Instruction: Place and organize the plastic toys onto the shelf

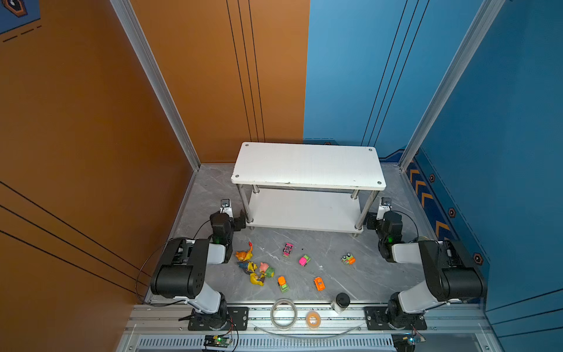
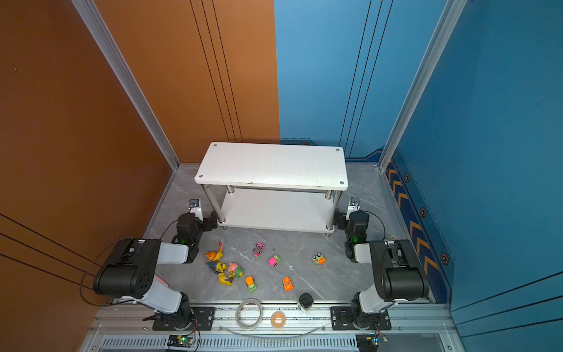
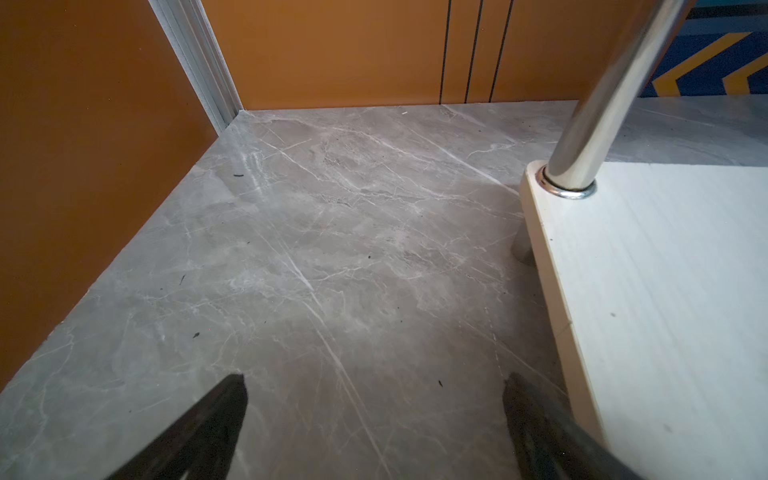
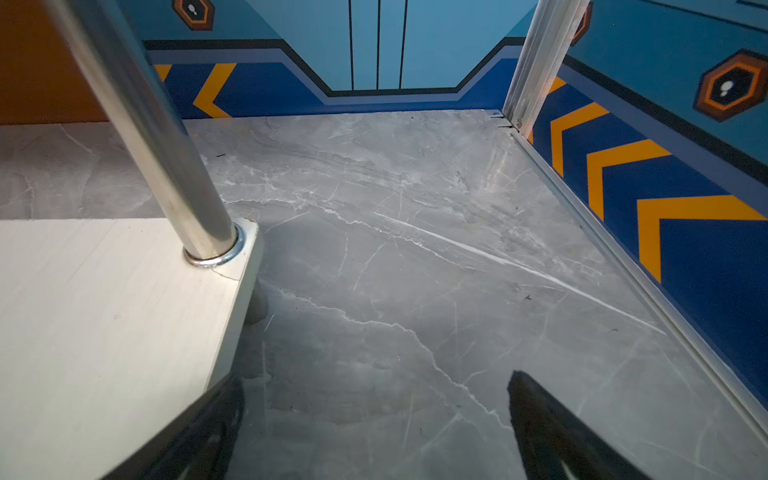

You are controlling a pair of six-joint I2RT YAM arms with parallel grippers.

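While left fingers point(image 3: 208, 428) and right fingers point(image 4: 548, 428) gape empty beside the shelf point(image 1: 307, 166), the plastic cars point(image 1: 264, 268) lie apart.

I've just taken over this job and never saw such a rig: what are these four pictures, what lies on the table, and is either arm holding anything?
Two robot arms, each ending in a two-finger gripper. Both top views look down on the whole scene; the other two come from wrist cameras. The white two-tier shelf stands at the back, no toy visible on it. The plastic toys, cars and figurines, lie on the grey table before it. Two tape rolls and a black-capped jar sit at the front rail. The left gripper and right gripper are open and empty, each beside a front shelf post.
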